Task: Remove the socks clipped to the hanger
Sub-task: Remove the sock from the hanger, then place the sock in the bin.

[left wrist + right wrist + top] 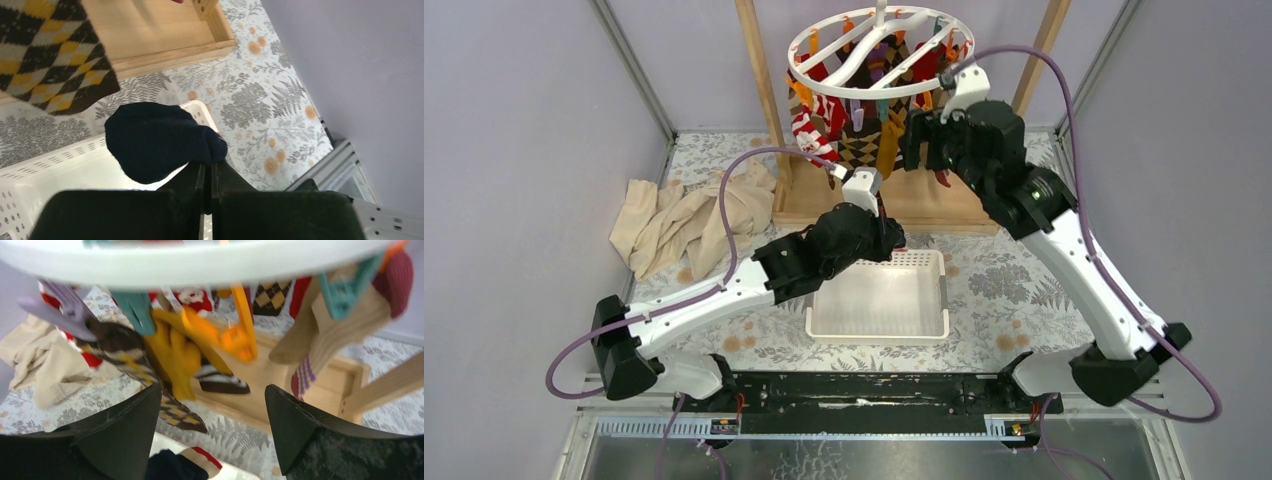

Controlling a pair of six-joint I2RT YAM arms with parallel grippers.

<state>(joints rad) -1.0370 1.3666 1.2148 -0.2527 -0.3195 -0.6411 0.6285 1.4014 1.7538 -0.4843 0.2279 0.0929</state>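
**Operator:** State of the left tool (pixel 207 167)?

**Technician:** Fingers together, clamped on 1 navy sock (pixel 155 142). The sock is free of the hanger (pixel 879 50) and hangs over the 12 o'clock rim of the basket (pixel 944 300).

**Operator:** Right tool (pixel 212 390)?

**Technician:** Fingers apart, holding nothing. It sits at the hanger's 5 o'clock side, just below the ring, and faces a yellow sock (pixel 175 355) and an orange clip (pixel 240 335).

**Operator:** Hanger location?

**Technician:** 12 o'clock on the tabletop (pixel 1014 280), above the wooden rack base. The basket is at centre and the cloth (pixel 689 225) at 9 o'clock.

**Operator:** Progress?

**Technician:** Judged early. 1 sock is off its clip but not yet released into the basket. The other socks (pixel 864 130), red, striped, argyle and yellow, are clipped round the ring. An exact count is not possible because they overlap. Each needs unclipping.
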